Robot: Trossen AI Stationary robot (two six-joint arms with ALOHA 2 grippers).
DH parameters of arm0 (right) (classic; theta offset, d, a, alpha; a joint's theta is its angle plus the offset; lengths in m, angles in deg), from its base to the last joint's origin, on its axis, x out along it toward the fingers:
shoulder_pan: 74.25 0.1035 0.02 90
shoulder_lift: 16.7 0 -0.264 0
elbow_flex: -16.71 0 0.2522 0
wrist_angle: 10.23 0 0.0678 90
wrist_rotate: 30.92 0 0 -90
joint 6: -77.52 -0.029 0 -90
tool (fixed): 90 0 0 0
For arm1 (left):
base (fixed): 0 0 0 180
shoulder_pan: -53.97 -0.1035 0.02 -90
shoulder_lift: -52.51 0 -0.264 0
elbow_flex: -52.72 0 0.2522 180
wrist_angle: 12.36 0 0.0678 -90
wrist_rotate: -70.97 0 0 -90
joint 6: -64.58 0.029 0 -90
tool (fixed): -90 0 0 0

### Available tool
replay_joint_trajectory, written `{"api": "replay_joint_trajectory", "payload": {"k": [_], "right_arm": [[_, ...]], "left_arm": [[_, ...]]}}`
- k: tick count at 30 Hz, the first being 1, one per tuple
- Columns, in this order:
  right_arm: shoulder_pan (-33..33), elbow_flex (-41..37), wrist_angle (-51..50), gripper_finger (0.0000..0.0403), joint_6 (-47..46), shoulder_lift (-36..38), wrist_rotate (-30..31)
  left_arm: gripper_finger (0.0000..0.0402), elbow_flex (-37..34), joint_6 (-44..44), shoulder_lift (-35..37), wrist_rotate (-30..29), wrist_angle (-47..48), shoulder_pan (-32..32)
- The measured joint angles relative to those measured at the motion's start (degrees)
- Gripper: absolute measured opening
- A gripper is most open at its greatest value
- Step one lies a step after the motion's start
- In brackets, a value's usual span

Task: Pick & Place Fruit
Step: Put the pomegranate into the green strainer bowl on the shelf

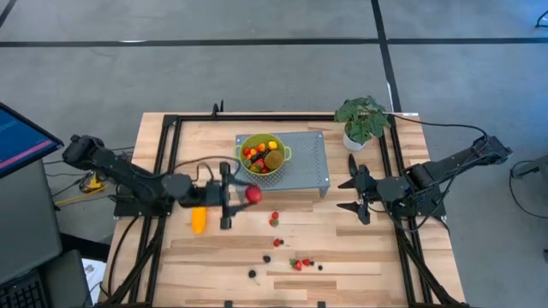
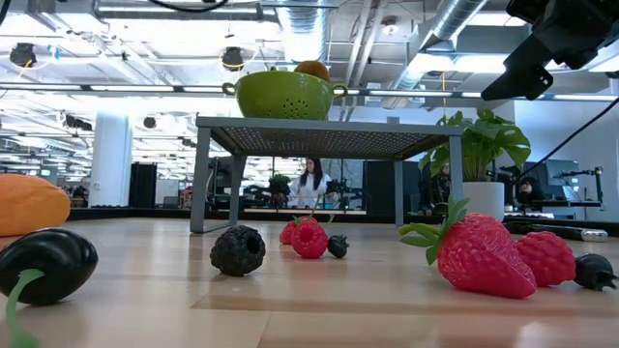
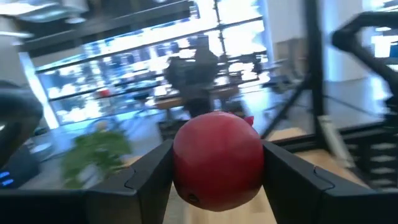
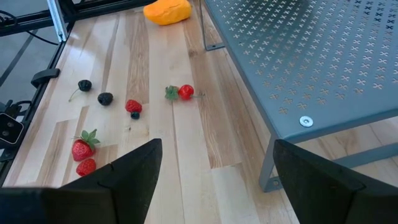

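Observation:
My left gripper [image 1: 247, 195] hovers in front of the grey shelf, shut on the red round fruit [image 1: 253, 194], which sits at the lower centre of the left wrist view [image 3: 217, 158]. The long orange-yellow fruit [image 1: 199, 221] lies on the table just near of that gripper. A green colander [image 1: 262, 156] stands on the shelf [image 1: 304, 167]; it holds small red and orange pieces and a brown-green oval [image 1: 274, 159]. Berries [image 1: 300, 263] lie scattered on the near table, with strawberries [image 2: 479, 256] close in the low view. My right gripper [image 1: 349, 195] waits open, right of the shelf. My left gripper pinches the red round fruit between its two fingers [image 3: 146, 177], one on each side of its widest part [image 3: 180, 162]. The fingers come level from the table's left. The fruit is lifted clear of the table.
A potted plant [image 1: 361, 120] stands at the far right corner. The shelf's legs [image 2: 200, 179] and top sit mid-table. Black frame rails [image 1: 163, 171] run along both sides. A monitor [image 1: 21, 137] is off the left edge. People sit in the room beyond.

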Motion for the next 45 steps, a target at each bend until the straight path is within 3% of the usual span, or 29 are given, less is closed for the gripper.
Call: {"api": "replay_joint_trajectory", "payload": {"k": [13, 22, 45], "right_arm": [[-0.01, 0.01, -0.01, 0.0301, 0.00, 0.01, 0.01], [0.00, 0.01, 0.00, 0.0301, 0.01, 0.00, 0.01], [0.01, 0.00, 0.01, 0.0302, -0.01, 0.00, 0.00]], "left_arm": [[0.0213, 0.00, -0.01, 0.13, -0.04, 1.14, -15.02], [0.0215, 0.00, -0.98, 0.09, -0.09, 10.57, -24.53], [0.0228, 0.00, -1.97, 0.09, -0.04, 13.22, -26.20]]}}
